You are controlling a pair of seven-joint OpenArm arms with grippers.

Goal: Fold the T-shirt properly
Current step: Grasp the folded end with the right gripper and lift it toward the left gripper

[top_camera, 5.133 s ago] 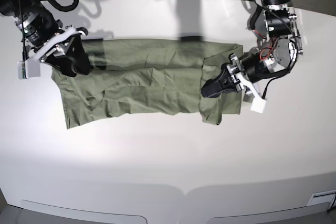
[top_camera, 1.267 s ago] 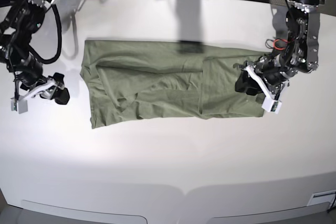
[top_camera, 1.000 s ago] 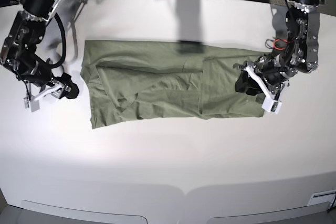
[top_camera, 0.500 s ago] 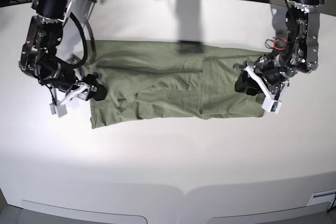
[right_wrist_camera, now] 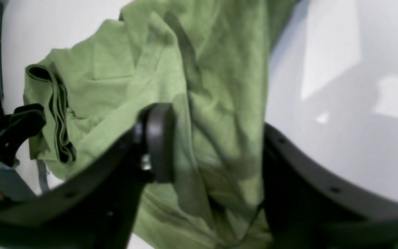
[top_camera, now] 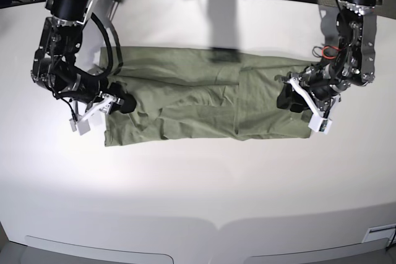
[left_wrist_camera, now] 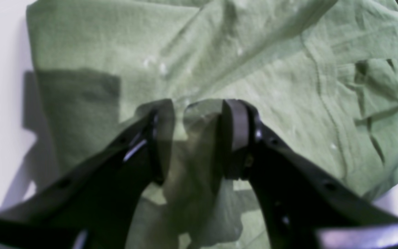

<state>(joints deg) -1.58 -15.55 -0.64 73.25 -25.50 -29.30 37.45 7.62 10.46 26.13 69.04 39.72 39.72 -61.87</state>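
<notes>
On the white table (top_camera: 198, 190), the T-shirt (top_camera: 198, 100) lies as a long band running across the middle, already doubled lengthwise, wrinkled, with 1 end flap folded over near my left arm.

My right gripper (top_camera: 120, 103) sits at the end of the band on the base view's left. In the right wrist view a ridge of cloth rises between the 2 fingers (right_wrist_camera: 157, 141); they stand partly apart with fabric bunched in the gap. I cannot tell whether they have bitten down yet.

My left gripper (top_camera: 288, 98) rests on the opposite end, over the folded flap. The left wrist view shows a narrow pleat of cloth standing between its fingers (left_wrist_camera: 235, 138), which stand partly apart: it is not yet clamped on the T-shirt.

Step in hand, as I read it: secure both ends, then carry 1 end over to the other to halve the length.

Notes for doing it well:
- Catch all the layers at the right end, not only the top 1, or the lower layer will drag behind.
- Lift both ends evenly so the band stays taut and the edges stay aligned.
- Risk: the existing wrinkles get locked into the fold if I do not tension first.
</notes>
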